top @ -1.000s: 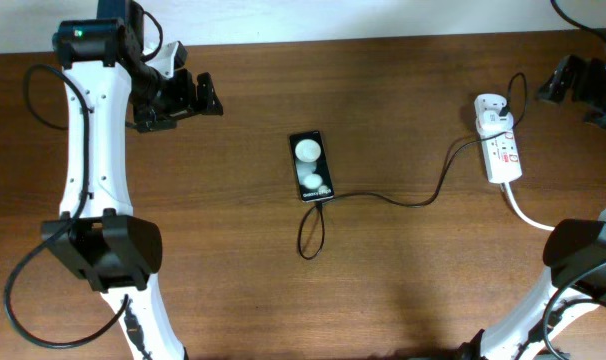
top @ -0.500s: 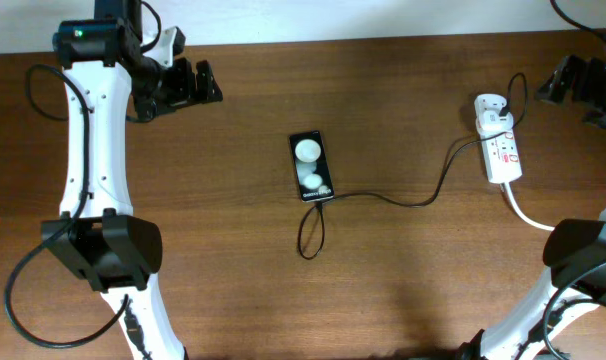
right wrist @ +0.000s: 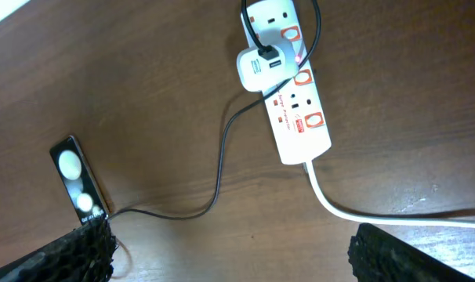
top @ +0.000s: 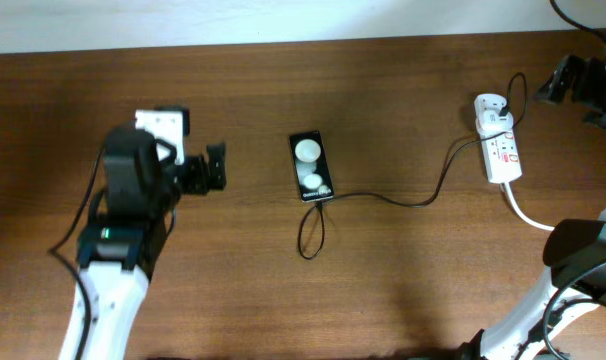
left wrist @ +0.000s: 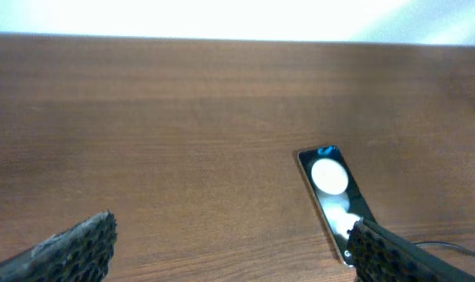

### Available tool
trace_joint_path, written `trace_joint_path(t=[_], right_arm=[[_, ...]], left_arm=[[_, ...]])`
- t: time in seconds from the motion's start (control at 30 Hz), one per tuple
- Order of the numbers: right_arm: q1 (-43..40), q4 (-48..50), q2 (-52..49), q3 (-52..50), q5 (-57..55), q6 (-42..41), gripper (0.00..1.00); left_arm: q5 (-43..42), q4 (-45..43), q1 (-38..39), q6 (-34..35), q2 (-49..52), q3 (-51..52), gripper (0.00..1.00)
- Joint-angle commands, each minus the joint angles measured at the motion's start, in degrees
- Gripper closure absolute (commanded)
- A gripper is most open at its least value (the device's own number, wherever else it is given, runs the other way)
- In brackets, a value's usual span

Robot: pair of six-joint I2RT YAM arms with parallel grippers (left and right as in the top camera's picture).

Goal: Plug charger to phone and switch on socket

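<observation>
**On the table, both claws empty: the charger's phone end to be seated**

Across the brown table (top: 403,300), my left claw (top: 213,168) stood level with the phone and well apart from it, its fingers (left wrist: 73,249) spread wide and holding nothing. My right claw (right wrist: 233,252) hung over the far right side, also wide and empty. The socket (right wrist: 296,110) lay at the right, with a white adapter (right wrist: 262,66) at its far end and a thick white cord (right wrist: 355,210) leaving its near end. The phone (top: 311,166) lay flat, screen up, near the centre. The charger (top: 403,200) ran from the adapter to the phone's lettered end, with a small loop just below it. The tip was too small to show whether it sat home.

Judged step: seat the plug. To do it well, I would pinch the cable close behind the tip, push along the phone's long axis, and brace the phone against sliding. The switch beside the adapter suits the right claw.
</observation>
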State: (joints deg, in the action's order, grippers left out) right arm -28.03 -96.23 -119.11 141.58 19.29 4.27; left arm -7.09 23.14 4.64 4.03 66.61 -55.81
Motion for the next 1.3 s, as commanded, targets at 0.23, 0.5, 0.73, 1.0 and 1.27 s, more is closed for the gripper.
trace_joint_path(t=[0.23, 0.5, 0.73, 1.0, 1.27], right_arm=[[0.31, -0.04, 0.13, 0.09, -0.5, -0.28, 0.01], [0.31, -0.04, 0.13, 0.09, -0.5, -0.28, 0.01], [0.31, -0.04, 0.13, 0.09, -0.5, -0.28, 0.01], [0.31, -0.04, 0.13, 0.09, -0.5, -0.28, 0.01], [0.31, -0.04, 0.13, 0.09, -0.5, -0.28, 0.01]], left_arm=[[3.91, -37.29, -1.14, -1.09, -41.35, 43.08, 0.01], [5.44, -36.94, -3.74, -1.09, -55.98, 55.28, 0.01], [7.98, -18.27, -4.24, -5.51, -63.32, 55.28, 0.01], [7.41, -18.1, -4.61, -9.75, -66.36, 55.28, 0.01], [6.49, -18.32, -4.72, -9.29, -66.36, 55.28, 0.01]])
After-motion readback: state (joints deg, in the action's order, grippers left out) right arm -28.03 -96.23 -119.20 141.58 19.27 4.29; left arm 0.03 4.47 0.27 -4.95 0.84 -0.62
